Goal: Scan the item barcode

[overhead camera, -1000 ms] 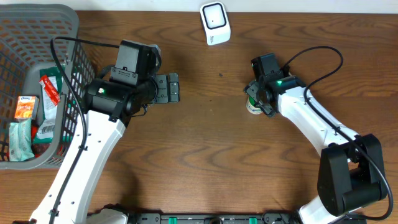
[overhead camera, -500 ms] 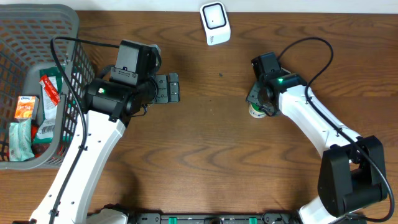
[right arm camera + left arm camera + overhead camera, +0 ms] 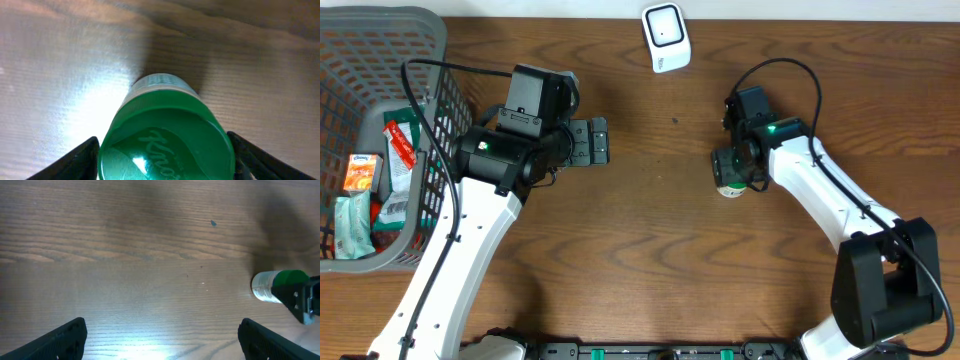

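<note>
My right fingers (image 3: 738,165) flank the green-lidded white plastic jar (image 3: 165,145) standing on the brown wooden table (image 3: 640,250); whether they grip it, I cannot tell. My left fingers (image 3: 592,141) spread wide.

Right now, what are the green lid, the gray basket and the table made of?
Green lid: probably plastic, smooth and glossy. It shines and has raised molded lettering.
Gray basket: looks like matte plastic, molded into an open grid.
Table: wood or wood-look laminate, with brown grain lines and a slight sheen. I can't tell which.
</note>
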